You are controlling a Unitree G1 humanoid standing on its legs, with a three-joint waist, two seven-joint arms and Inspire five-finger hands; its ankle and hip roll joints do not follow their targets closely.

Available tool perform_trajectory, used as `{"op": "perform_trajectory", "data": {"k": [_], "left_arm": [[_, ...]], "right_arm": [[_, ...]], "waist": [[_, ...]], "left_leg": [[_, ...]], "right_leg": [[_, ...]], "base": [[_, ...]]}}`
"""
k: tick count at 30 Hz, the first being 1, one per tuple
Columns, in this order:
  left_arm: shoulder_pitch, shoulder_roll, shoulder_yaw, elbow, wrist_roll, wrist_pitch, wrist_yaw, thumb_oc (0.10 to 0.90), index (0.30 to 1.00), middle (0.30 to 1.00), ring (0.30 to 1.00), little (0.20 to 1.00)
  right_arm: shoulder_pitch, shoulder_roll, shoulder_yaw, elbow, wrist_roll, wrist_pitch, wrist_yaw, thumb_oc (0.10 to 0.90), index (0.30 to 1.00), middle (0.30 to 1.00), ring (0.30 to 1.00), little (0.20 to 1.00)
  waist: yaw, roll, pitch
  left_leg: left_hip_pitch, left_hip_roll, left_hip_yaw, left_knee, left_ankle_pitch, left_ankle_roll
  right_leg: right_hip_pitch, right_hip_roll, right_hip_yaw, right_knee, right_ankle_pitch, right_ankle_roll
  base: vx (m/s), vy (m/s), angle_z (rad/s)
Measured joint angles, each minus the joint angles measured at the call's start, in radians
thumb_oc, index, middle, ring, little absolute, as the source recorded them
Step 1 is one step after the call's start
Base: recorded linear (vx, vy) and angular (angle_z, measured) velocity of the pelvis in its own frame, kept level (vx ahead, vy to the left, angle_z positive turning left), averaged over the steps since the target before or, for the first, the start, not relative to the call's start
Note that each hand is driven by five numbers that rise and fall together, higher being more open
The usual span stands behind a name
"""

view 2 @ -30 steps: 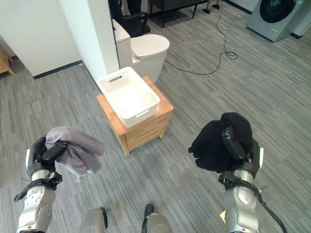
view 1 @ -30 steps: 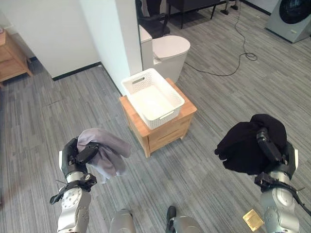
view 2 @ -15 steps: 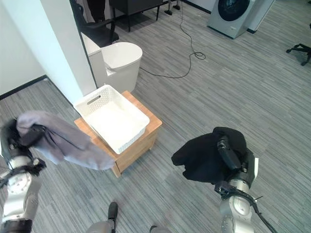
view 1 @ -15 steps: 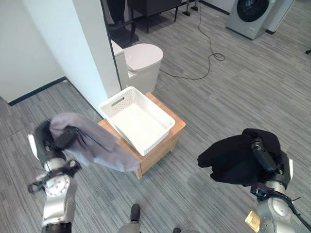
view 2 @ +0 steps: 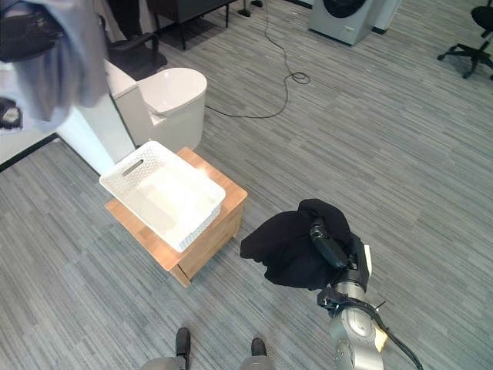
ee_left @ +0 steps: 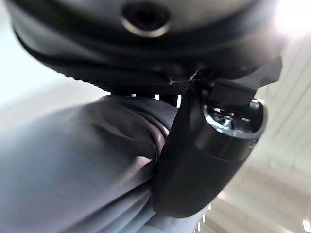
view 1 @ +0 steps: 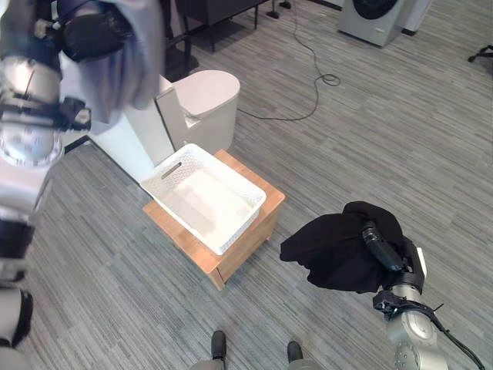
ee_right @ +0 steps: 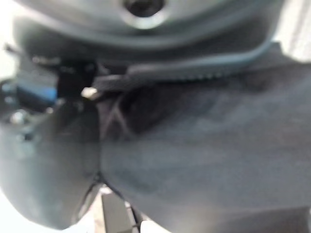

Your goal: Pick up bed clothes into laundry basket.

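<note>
A white laundry basket (view 1: 205,196) sits on a low wooden stand (view 1: 262,223), with nothing in it that I can see. My left hand (view 1: 88,35) is raised high at the upper left, shut on a grey cloth (view 1: 127,62) that hangs down from it; the same grey cloth (ee_left: 73,160) shows pressed under the thumb (ee_left: 209,155) in the left wrist view. My right hand (view 1: 385,250) is low at the right, shut on a black garment (view 1: 335,250) bunched over it, well right of the basket. The black garment (ee_right: 209,145) also lies against the right hand in its wrist view.
A white toilet (view 1: 208,104) and a white wall corner (view 1: 142,139) stand just behind the basket. A black cable (view 1: 308,54) trails across the grey plank floor. A washing machine (view 1: 377,15) stands at the far right, an office chair base (view 2: 466,42) beyond it.
My left hand has swung the grey cloth up from waist height to high at the upper left. The camera has shifted. The right hand still holds the black garment low.
</note>
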Motion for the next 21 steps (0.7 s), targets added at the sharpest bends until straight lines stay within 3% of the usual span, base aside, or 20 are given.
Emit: {"op": "perform_trajectory", "data": {"k": [2,7,11,21], "left_arm": [[-0.12,0.007,-0.148,0.105,-0.017,0.004,-0.025,0.4,0.3,0.3,0.3,0.3],[-0.132,-0.022,-0.158,0.215,-0.107,0.006,-0.043,0.4,0.3,0.3,0.3,0.3],[-0.142,-0.039,-0.159,0.296,-0.212,0.048,-0.049,0.4,0.3,0.3,0.3,0.3],[-0.26,-0.037,-0.243,0.279,-0.188,0.065,-0.055,0.4,0.3,0.3,0.3,0.3]], "right_arm": [[0.007,0.0,0.005,0.004,0.008,0.001,0.0,0.4,0.3,0.3,0.3,0.3],[0.011,-0.001,0.004,0.005,0.032,0.001,-0.002,0.4,0.3,0.3,0.3,0.3],[0.016,-0.004,0.003,0.005,0.04,0.002,-0.004,0.4,0.3,0.3,0.3,0.3],[0.026,-0.005,0.005,0.005,0.04,0.003,-0.001,0.4,0.3,0.3,0.3,0.3]], "waist": [[-0.022,0.004,-0.002],[-0.066,0.006,-0.003],[-0.075,0.002,-0.001],[-0.064,-0.011,0.006]], "left_leg": [[-0.01,0.007,0.012,0.0,-0.001,-0.001],[-0.024,0.015,0.041,0.0,-0.001,-0.002],[-0.034,0.021,0.073,0.0,-0.007,-0.006],[-0.047,0.027,0.088,0.0,-0.007,-0.007]], "right_leg": [[-0.018,0.005,0.009,0.001,0.004,-0.003],[-0.051,0.01,0.034,0.001,0.016,-0.002],[-0.081,0.015,0.067,0.001,0.026,-0.003],[-0.099,0.018,0.075,0.001,0.028,-0.003]], "base": [[0.0,0.027,-0.18],[0.02,0.035,-0.22],[0.02,0.035,-0.22],[0.01,0.01,-0.04]]}}
